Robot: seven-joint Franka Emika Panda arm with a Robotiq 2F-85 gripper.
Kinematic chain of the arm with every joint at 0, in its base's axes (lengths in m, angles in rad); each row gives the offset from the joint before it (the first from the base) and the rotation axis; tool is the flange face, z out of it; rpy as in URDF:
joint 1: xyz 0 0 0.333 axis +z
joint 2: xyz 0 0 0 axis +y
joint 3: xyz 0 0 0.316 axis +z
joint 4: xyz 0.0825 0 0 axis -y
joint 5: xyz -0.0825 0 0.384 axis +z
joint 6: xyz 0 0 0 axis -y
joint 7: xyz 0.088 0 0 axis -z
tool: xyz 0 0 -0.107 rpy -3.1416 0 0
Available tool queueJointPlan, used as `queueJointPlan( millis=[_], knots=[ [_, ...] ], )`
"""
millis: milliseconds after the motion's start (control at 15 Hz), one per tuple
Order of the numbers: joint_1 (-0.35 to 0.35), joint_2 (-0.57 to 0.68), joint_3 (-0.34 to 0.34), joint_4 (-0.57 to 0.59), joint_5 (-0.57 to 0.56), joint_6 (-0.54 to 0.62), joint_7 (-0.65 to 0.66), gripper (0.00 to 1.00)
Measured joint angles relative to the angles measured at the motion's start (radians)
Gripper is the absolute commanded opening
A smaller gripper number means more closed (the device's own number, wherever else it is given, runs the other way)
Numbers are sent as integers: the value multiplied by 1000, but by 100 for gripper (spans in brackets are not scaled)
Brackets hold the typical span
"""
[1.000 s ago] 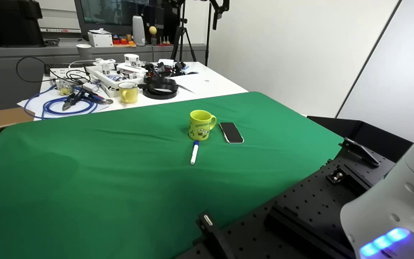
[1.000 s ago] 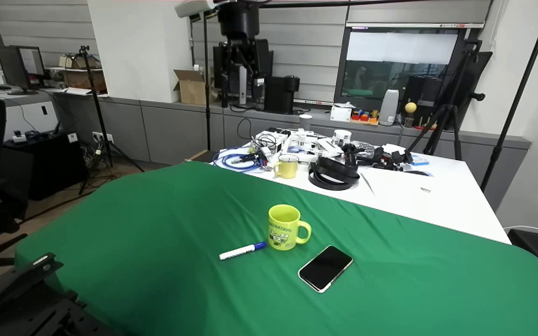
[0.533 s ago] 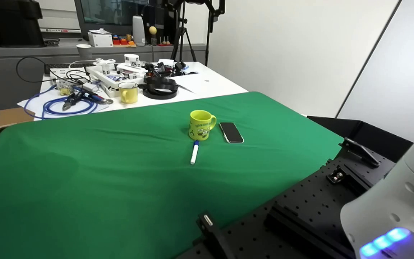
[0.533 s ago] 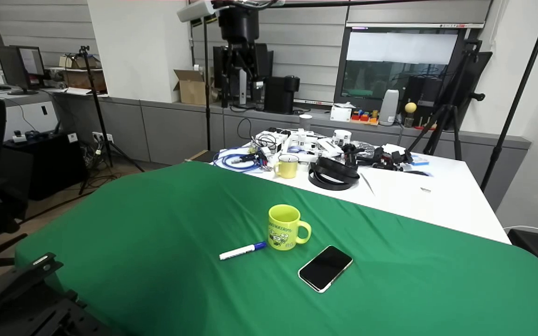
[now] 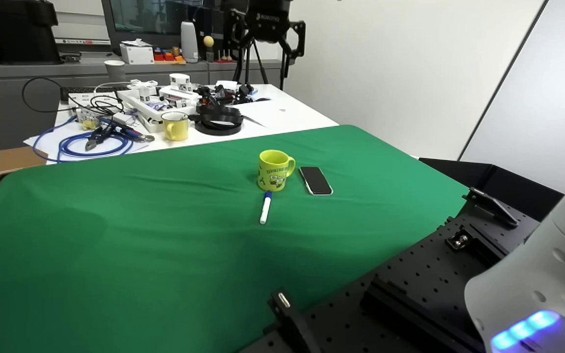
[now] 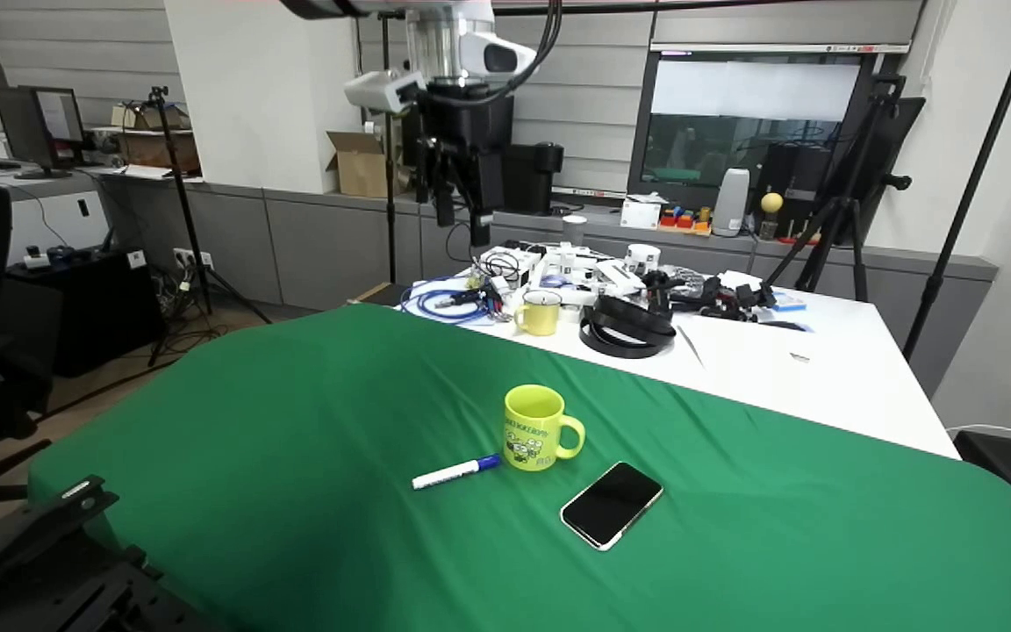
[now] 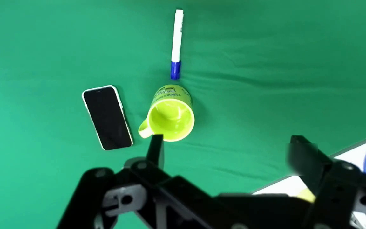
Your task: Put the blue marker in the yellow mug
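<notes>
wrist view | pincer (image 7: 227,138) spread, bottom | blue-capped marker (image 7: 176,43) upper centre, just beside yellow-green mug (image 7: 171,114) mid-frame | smartphone (image 7: 107,117) left

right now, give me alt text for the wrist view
A white marker lies with its blue cap towards an upright yellow mug on green cloth. A phone lies beside the mug; the open gripper shows along the bottom.

The arm (image 5: 542,274) is white, blue-lit; the hand (image 5: 261,74) (lettered ROBOTIQ), black.
</notes>
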Motion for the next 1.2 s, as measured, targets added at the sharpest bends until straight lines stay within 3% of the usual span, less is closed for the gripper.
queueJointPlan(
  millis=[333, 667, 1200],
  knots=[
    [26, 111, -33, -112, 86, 234, 31, 100],
    [58, 261, -45, -110, 132, 241, 31, 100],
    [82, 277, -72, -99, 145, 255, 27, 100]
  ],
)
